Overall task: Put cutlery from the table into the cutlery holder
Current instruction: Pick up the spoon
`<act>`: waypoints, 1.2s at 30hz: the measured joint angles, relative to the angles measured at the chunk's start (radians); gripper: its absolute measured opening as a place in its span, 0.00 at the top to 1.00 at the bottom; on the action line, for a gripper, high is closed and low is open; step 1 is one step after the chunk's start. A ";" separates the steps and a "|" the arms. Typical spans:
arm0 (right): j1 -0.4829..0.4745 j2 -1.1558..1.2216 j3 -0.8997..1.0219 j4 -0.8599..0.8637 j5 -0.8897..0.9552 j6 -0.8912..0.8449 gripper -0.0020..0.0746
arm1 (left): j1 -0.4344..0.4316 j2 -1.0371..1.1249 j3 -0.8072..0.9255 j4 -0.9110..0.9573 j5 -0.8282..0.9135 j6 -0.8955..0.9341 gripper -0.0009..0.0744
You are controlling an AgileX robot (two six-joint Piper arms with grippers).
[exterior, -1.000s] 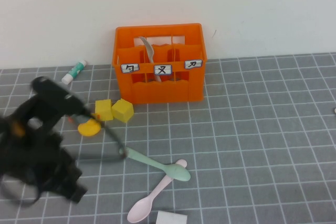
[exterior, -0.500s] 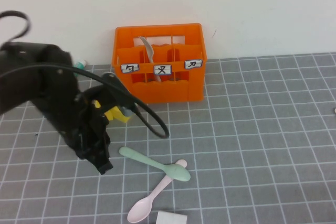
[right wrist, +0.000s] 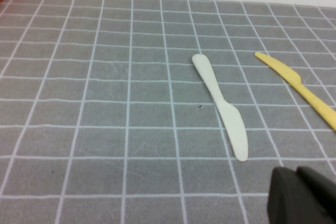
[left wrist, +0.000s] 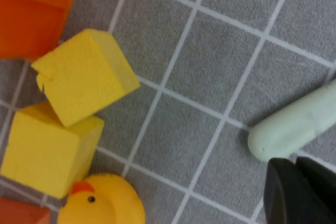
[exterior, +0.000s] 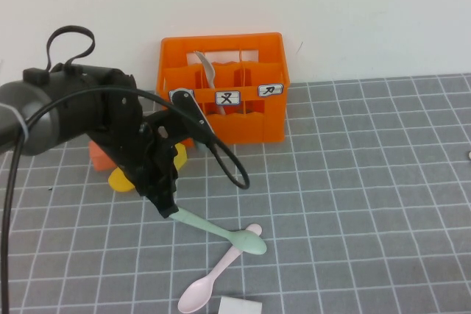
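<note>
The mint-green spoon lies on the grey grid table, its handle end toward my left gripper. In the left wrist view the handle end lies just beyond the gripper, which is shut and empty. The pale pink spoon lies crossed under the mint spoon's bowl. The grey-green fork stands in the orange cutlery holder at the back. My right gripper is shut and empty, well above the table; it does not show in the high view.
Two yellow blocks, a yellow rubber duck and a small orange cube sit left of the holder. A white object lies at the front edge. A white knife and a yellow knife lie before the right gripper.
My left arm has swung right and forward, and its gripper tip has come down toward the mint spoon's handle end. The spoons and the holder have not moved.
</note>
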 joint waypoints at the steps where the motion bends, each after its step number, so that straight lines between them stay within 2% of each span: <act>1: 0.000 0.000 0.000 0.000 0.000 0.000 0.98 | 0.000 0.007 -0.005 0.000 0.004 0.000 0.99; 7: 0.000 0.000 0.000 0.000 0.000 0.000 0.98 | 0.000 0.051 -0.056 -0.034 0.075 0.019 0.90; 12: 0.000 0.000 0.000 0.000 0.000 0.000 0.98 | 0.000 0.098 -0.070 -0.083 0.109 0.176 0.76; 17: 0.000 0.000 0.000 0.000 0.000 0.000 0.98 | 0.000 0.130 -0.071 -0.070 0.041 0.377 0.66; 26: 0.000 0.000 0.000 0.000 0.000 0.000 0.98 | 0.000 0.180 -0.089 -0.103 -0.008 0.450 0.62; 32: 0.000 0.000 0.000 0.000 0.000 0.000 0.98 | 0.002 0.180 -0.091 -0.224 0.069 0.722 0.62; 36: 0.000 0.000 0.000 0.000 0.000 0.000 0.98 | 0.000 0.191 -0.087 -0.255 0.129 0.786 0.62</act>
